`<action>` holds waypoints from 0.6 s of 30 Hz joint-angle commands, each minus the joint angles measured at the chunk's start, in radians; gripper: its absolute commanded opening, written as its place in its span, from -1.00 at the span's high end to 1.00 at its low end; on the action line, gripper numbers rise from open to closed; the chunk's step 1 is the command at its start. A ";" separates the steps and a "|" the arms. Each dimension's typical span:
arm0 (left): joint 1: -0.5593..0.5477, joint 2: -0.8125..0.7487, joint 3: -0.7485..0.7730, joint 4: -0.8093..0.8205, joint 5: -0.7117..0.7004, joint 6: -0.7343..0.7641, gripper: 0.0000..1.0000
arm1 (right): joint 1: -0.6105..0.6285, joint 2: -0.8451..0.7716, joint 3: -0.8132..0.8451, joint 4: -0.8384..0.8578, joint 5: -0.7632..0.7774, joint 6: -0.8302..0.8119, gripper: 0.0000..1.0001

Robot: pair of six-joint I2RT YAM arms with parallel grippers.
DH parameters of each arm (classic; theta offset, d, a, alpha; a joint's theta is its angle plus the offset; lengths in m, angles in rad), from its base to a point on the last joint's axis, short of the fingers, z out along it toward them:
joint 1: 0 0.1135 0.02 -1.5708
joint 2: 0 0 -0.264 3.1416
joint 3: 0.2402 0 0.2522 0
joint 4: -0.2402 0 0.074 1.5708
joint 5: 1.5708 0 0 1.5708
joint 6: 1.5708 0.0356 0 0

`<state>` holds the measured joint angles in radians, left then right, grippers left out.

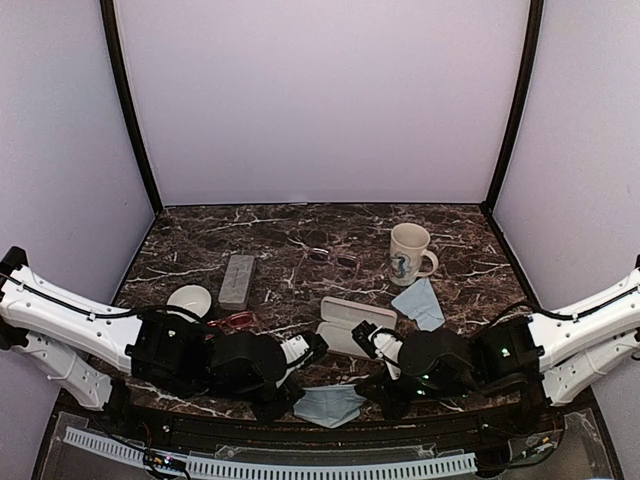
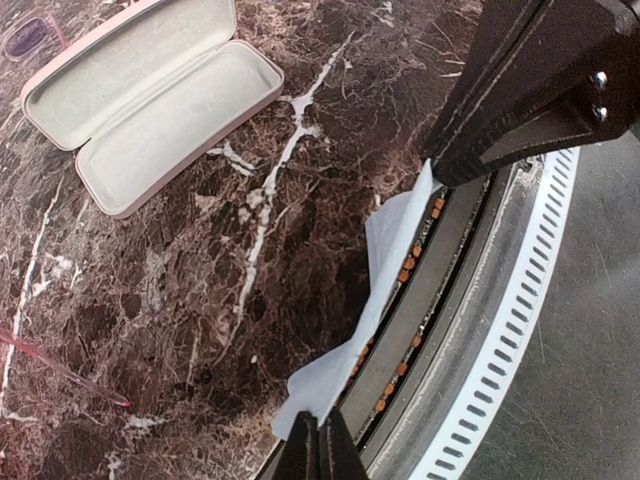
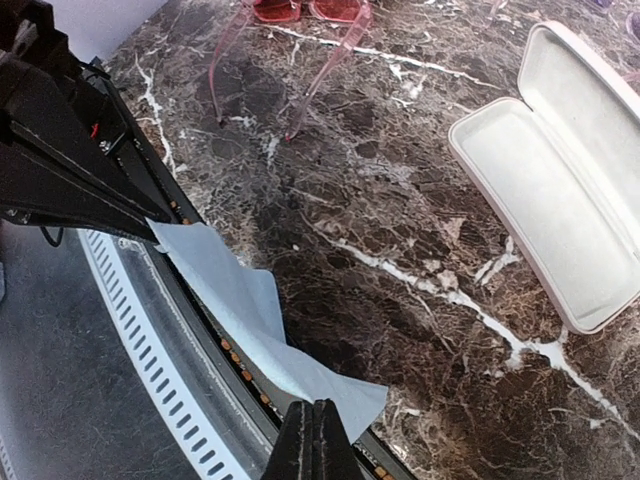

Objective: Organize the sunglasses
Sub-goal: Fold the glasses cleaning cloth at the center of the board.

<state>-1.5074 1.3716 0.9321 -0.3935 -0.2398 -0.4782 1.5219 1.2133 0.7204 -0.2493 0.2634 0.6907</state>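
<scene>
The red-pink sunglasses lie unfolded on the marble table, just behind my left arm. One of their temples shows in the left wrist view. The thin dark-framed sunglasses rest further back, near the middle. A light blue cloth is stretched over the table's front edge. My left gripper is shut on one corner of it. My right gripper is shut on the opposite corner.
An open pink case lies just behind the grippers. Further back are a closed grey case, a white dish, a mug and a second blue cloth. A white slotted rail runs below the front edge.
</scene>
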 commanded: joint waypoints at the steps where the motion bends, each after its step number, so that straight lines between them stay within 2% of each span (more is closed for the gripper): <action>1: 0.037 0.018 -0.020 0.012 0.017 -0.005 1.00 | -0.027 0.023 -0.009 0.011 0.026 0.010 1.00; 18: 0.176 0.087 -0.020 0.073 0.043 0.066 1.00 | -0.164 0.070 -0.018 0.042 0.019 -0.020 1.00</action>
<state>-1.3556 1.4441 0.9264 -0.3073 -0.2081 -0.4446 1.3945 1.2667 0.7197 -0.2203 0.2771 0.6888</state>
